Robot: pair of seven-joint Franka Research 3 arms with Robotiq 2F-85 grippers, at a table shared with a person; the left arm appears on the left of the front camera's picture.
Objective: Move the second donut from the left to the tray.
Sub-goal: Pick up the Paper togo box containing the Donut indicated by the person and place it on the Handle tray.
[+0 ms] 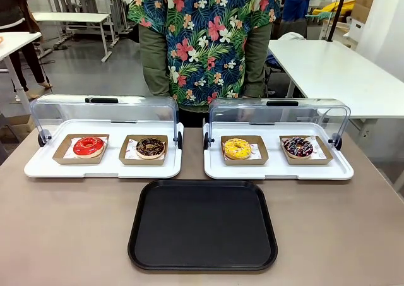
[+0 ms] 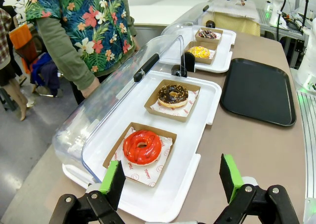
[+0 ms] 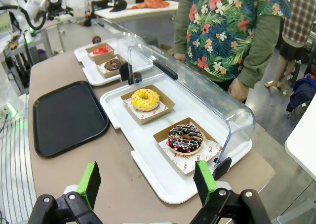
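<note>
Front: choc sprinkle donut sits in cardboard holder on left white tray, clear lid up; black tray nearer, table centre. L wrist: left gripper spread wide, nothing held, near red donut. R wrist: right gripper spread wide too, nothing held.

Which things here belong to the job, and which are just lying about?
Job: dark chocolate-frosted ring donut with light sprinkles; large flat black rectangular tray.
Lying about: red-glazed ring donut; yellow-frosted ring donut; dark donut with pink and white drizzle.
</note>
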